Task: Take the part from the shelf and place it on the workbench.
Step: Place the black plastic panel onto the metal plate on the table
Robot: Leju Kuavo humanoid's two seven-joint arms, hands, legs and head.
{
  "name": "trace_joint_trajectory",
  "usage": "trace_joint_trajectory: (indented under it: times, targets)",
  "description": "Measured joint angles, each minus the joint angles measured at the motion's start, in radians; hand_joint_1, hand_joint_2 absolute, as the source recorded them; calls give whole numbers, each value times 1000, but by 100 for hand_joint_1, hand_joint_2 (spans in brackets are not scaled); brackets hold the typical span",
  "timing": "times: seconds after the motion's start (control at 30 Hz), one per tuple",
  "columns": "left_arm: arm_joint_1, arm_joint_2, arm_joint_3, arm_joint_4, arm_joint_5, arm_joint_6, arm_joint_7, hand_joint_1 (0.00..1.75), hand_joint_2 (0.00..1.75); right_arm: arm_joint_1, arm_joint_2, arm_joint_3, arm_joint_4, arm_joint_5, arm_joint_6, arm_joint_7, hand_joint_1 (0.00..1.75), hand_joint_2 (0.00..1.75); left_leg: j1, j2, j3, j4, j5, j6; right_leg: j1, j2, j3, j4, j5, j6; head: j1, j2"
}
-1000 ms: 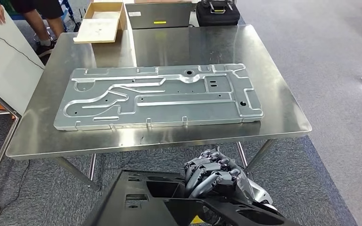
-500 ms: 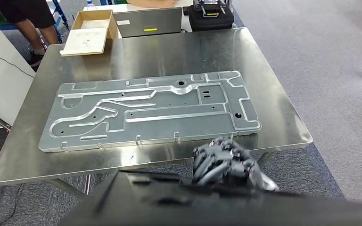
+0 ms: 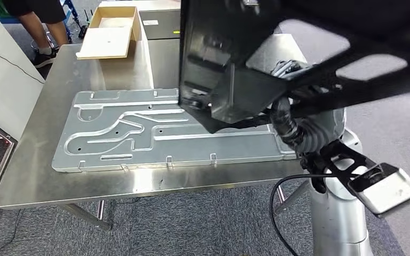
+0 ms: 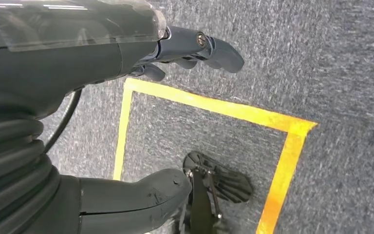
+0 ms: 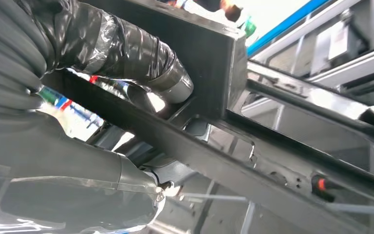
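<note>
Black part (image 3: 256, 58) in right robot hand (image 5: 141, 73)

The big black part (image 3: 277, 48) looks like smooth, shiny plastic, the workbench (image 3: 48, 160) is shiny bare metal, the flat plate (image 3: 139, 133) on it is dull grey metal, and the floor (image 4: 321, 58) is rough grey carpet.

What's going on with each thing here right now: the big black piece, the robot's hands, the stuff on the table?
Black part: lifted above the workbench, held by the right hand.
Right hand: fingers wrapped around the black part.
Left hand: holds nothing, fingers apart, over the carpet.
Metal panel: lying flat on the workbench.
Workbench: standing, bearing the panel and box.
Cardboard box: open, at the far edge.
</note>
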Motion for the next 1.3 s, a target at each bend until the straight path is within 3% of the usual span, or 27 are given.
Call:
trace_joint_trajectory:
  times: [0.07,0.13,0.23,0.33,0.4,0.43,0.53,0.6,0.67,0.73,0.77,0.87,0.9,0.93,1.0,1.07,1.13,1.2,1.27,1.3]
  targets:
    - [-1,0,0,0,0,0,1,0,175,-13,-2,-15,17,21,-9,1,175,175,-3,-1,3,1,-4,-7,5,-1,42,-102,39,-8,0,0]
    - [-2,0,-2,0,0,-1,0,0,175,-26,-7,-26,40,61,-25,6,175,175,-6,0,2,-1,-6,-16,10,1,49,-124,38,-11,0,0]
    - [-3,3,-4,0,0,-4,-4,0,175,-43,-25,-35,97,203,-75,25,175,175,-5,2,-6,23,-28,-29,1,1,57,-138,43,-23,0,0]
    - [-5,7,-9,0,0,-12,-10,0,175,-57,-51,-30,191,437,-154,58,175,175,-3,3,-84,191,-111,-39,-1,-4,61,-142,44,-32,0,0]
    - [-3,9,-13,0,0,-16,-11,0,175,-59,-66,-19,269,560,-197,75,175,175,-1,3,-129,275,-130,-44,-1,-5,60,-140,43,-32,0,0]
    - [-3,9,-15,0,0,-17,-12,0,175,-60,-72,-12,303,603,-212,83,175,175,0,3,-125,261,-110,-45,-1,-5,60,-138,42,-32,0,0]
    - [-4,14,-20,0,0,-20,-17,0,175,-78,-89,21,390,742,-249,126,175,175,1,4,-39,73,-16,-41,-1,-3,59,-128,35,-23,0,0]
    - [-6,16,-24,0,0,-25,-21,0,175,-106,-98,55,465,873,-277,162,175,175,-2,3,-11,10,-2,-32,2,-1,54,-123,34,-14,0,0]
    - [-9,17,-31,0,0,-30,-23,0,175,-138,-101,100,554,991,-302,189,175,175,-5,2,-10,6,0,-21,3,1,52,-125,36,-5,0,0]
    - [-12,18,-37,0,0,-34,-25,0,175,-165,-102,143,635,1056,-318,204,175,175,-2,2,-9,0,6,-8,0,0,44,-105,21,4,0,0]
    - [-14,18,-40,0,0,-35,-25,0,175,-176,-102,160,668,1070,-324,208,175,175,0,3,-8,-4,8,-2,-2,-1,28,-69,-1,9,0,0]
    - [-15,20,-48,0,0,-36,-26,0,175,-201,-101,200,745,1100,-335,215,175,175,0,2,-7,-5,8,6,-5,-2,-60,113,-82,18,0,0]
    - [-14,20,-50,0,0,-37,-27,0,175,-211,-101,214,768,1120,-335,219,175,175,0,2,-7,-5,7,6,-5,-2,-79,147,-86,19,0,0]
    - [-14,20,-53,0,0,-39,-28,0,175,-222,-100,230,795,1147,-335,225,175,175,-1,1,-6,-4,7,6,-5,-2,-81,144,-71,18,0,0]
    - [-16,20,-60,0,0,-43,-33,0,175,-256,-94,267,859,1214,-341,240,175,175,-1,-1,-2,-4,5,3,-4,-2,-34,34,2,9,0,0]
    - [-18,20,-71,0,0,-50,-40,0,175,-297,-80,308,931,1276,-359,255,175,175,-5,-1,-3,-2,2,-4,3,-2,21,-86,49,-4,0,0]
    - [-20,20,-82,0,0,-56,-48,0,175,-329,-64,348,998,1311,-380,266,175,175,-7,0,-6,-3,2,-13,10,-2,34,-123,51,-10,0,0]
    - [-21,21,-92,0,0,-58,-51,0,175,-347,-52,377,1045,1323,-390,269,175,175,-6,1,-5,-3,0,-23,7,-2,36,-131,54,-17,0,0]
    - [-22,22,-99,0,0,-59,-52,0,175,-360,-41,394,1077,1326,-396,270,175,175,-5,2,-22,38,-30,-33,1,-4,43,-141,58,-28,0,0]
    - [-21,23,-101,0,0,-59,-52,0,175,-367,-36,400,1090,1326,-398,270,175,175,-3,2,-44,90,-58,-36,-1,-5,46,-143,58,-32,0,0]
